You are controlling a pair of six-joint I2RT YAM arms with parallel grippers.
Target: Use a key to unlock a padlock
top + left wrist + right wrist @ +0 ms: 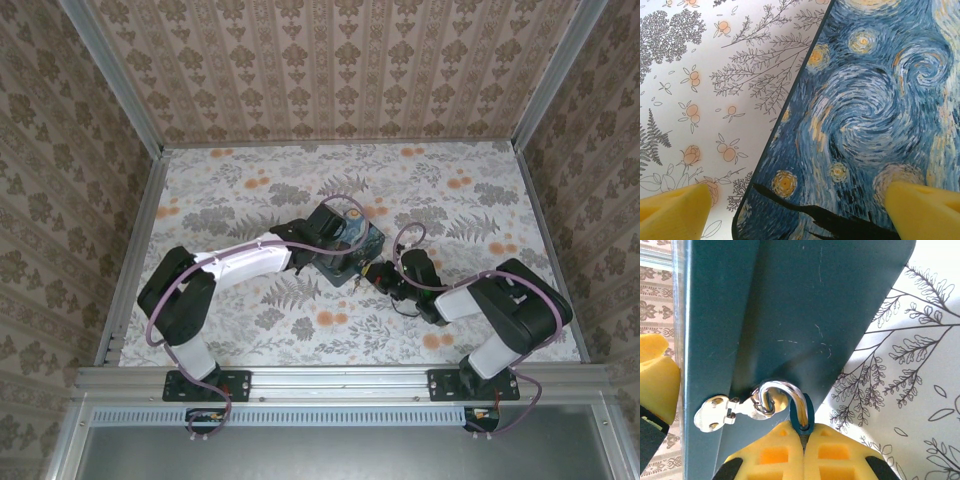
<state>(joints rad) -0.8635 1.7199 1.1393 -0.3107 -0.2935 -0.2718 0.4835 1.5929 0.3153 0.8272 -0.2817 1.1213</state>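
The padlock (802,412) has a bluish body and a silver shackle hooked through the ring of a metal hasp (715,413) on the dark-blue box's side (790,300). My right gripper (804,440) is shut on the padlock's body, just below the shackle. In the top view the right gripper (378,276) sits at the box's near right corner. My left gripper (800,215) is open, and its yellow fingertips (675,212) straddle the left edge of the starry-night box lid (865,100) from above. The key is hidden.
The painted box (347,235) lies mid-table on a floral cloth (250,190). Wallpapered walls close in the left, right and back. One yellow finger of the left gripper (655,375) stands beside the box's left edge in the right wrist view.
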